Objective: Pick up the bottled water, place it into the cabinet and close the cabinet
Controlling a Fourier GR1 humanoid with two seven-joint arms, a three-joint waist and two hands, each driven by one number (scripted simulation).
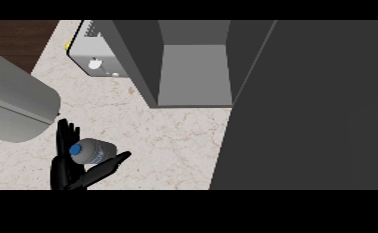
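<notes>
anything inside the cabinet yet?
No. The open cabinet shows only a bare grey floor and back wall. Its door swings out to the right and covers the counter behind it. The bottled water is outside, on the counter between the left hand's open fingers.

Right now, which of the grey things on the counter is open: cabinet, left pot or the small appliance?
The dark grey cabinet: its door is swung out, showing a bare shelf inside. The grey pot at left and the appliance show no opening.

kitchen counter from above, pretty plain

beige marble counter fills the middle, dark wood floor at 10 o'clock, grey appliance at 11.
</notes>
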